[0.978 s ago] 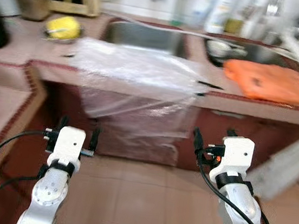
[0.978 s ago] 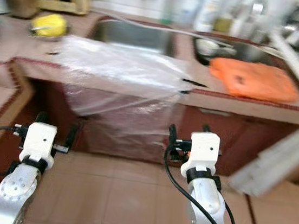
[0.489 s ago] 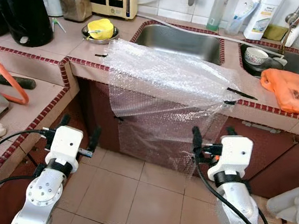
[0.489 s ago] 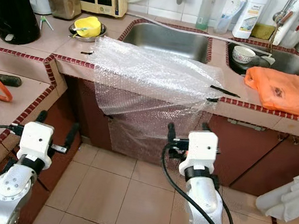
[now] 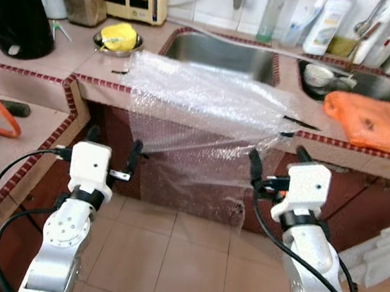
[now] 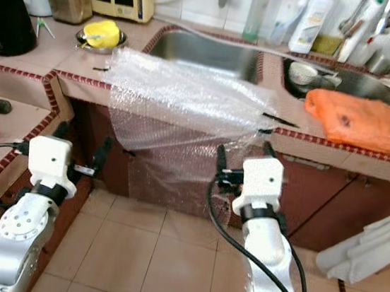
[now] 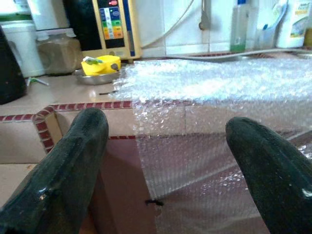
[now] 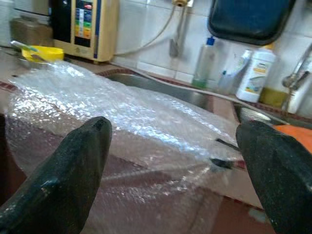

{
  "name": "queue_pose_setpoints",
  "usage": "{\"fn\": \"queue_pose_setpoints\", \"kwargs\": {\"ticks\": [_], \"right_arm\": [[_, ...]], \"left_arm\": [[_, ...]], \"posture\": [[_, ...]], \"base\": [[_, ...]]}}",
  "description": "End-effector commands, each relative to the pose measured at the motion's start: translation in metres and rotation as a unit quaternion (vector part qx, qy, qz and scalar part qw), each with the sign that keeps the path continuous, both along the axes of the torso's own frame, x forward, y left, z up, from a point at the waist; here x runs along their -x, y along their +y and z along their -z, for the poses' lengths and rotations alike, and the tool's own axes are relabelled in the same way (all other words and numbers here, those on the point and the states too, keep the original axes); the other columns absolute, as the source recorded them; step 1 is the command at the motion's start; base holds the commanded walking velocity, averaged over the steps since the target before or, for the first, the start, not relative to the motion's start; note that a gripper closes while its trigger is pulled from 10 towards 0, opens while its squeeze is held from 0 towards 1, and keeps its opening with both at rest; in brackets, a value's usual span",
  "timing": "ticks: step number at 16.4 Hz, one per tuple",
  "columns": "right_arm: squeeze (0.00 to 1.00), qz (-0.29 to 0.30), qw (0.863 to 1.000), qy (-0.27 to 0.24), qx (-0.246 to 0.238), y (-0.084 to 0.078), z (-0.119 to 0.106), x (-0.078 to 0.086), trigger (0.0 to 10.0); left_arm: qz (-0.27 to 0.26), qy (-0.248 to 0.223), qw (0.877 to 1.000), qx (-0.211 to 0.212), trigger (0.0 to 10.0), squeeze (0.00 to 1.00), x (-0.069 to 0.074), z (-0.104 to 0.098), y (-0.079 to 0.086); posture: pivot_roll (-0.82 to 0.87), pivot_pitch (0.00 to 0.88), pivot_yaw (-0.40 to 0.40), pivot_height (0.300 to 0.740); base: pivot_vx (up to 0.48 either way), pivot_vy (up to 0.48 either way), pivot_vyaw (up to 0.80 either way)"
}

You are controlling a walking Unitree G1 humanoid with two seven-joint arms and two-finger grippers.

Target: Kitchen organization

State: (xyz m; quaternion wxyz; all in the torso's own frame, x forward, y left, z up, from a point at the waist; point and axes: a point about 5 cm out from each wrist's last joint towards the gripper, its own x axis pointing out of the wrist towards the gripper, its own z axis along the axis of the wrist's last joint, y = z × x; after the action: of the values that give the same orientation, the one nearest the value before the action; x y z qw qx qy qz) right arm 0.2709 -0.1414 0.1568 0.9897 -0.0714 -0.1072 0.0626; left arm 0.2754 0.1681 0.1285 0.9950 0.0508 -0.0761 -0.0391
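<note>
Bubble wrap: one clear sheet (image 5: 208, 98) lies over the counter in front of the left sink and hangs down over the cabinet front; its lower edge stops short of the floor.
Counter: one tiled top (image 5: 55, 65) with a dark red edge; it turns a corner toward the robot's left.
Sinks: two steel basins, the left one (image 5: 224, 53) behind the sheet, the right one (image 5: 373, 82) with one small bowl (image 5: 320, 75) in it.
Orange cloth: one (image 5: 375, 124), on the counter edge to the right of the sheet, apart from it.
Yellow bowl: one (image 5: 119, 35), on a metal dish left of the left sink, near the sheet's far corner.
Bottles: at least three behind the sinks, among them one clear bottle (image 5: 271, 16) and one white bottle (image 5: 320, 26).
Kettle: one black (image 5: 12, 9), far left on the counter.
Left gripper: (image 5: 112, 154) low before the cabinet, fingers spread wide, holding nothing, just left of the hanging sheet.
Right gripper: (image 5: 274, 166) fingers spread wide, holding nothing, close before the sheet's lower right part.
Open room: bare tiled floor (image 5: 181, 258) between the two arms and the cabinet.
</note>
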Motion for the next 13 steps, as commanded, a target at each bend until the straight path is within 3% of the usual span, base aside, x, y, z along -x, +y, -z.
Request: {"fn": "queue_pose_setpoints", "kwargs": {"ticks": [1, 3, 5, 8, 13], "right_arm": [[0.0, 0.005, 1.0, -0.004, 0.002, -0.005, -0.002, 0.003, 10.0], [0.0, 0.015, 1.0, 0.003, 0.004, -0.011, 0.002, 0.007, 10.0], [0.0, 0.021, 1.0, 0.01, 0.008, -0.016, 0.006, 0.011, 10.0], [0.0, 0.034, 0.999, 0.019, 0.017, -0.027, 0.01, 0.02, 10.0], [0.0, 0.051, 0.998, 0.02, 0.02, -0.038, 0.01, 0.023, 10.0]], "left_arm": [[0.015, 0.012, 1.0, 0.022, 10.0, 0.0, 0.004, 0.002, -0.004], [0.025, 0.031, 0.999, 0.028, 10.0, 0.0, 0.015, 0.011, -0.004], [0.017, 0.046, 0.998, 0.028, 10.0, 0.0, 0.021, 0.017, 0.004], [0.009, 0.082, 0.997, 0.008, 10.0, 0.0, 0.042, 0.035, 0.019], [0.019, 0.093, 0.996, 0.0, 10.0, 0.0, 0.042, 0.041, 0.016]], "posture": [[0.1, 0.056, -0.062, 0.74], [0.1, 0.067, -0.062, 0.74], [0.1, 0.071, -0.062, 0.74], [0.1, 0.074, -0.059, 0.74], [0.09, 0.077, -0.054, 0.74]], "base": [[0.0, 0.0, 0.0], [0.0, 0.0, 0.0], [0.0, 0.0, 0.0], [0.0, 0.0, 0.0], [0.0, 0.0, 0.0]]}}
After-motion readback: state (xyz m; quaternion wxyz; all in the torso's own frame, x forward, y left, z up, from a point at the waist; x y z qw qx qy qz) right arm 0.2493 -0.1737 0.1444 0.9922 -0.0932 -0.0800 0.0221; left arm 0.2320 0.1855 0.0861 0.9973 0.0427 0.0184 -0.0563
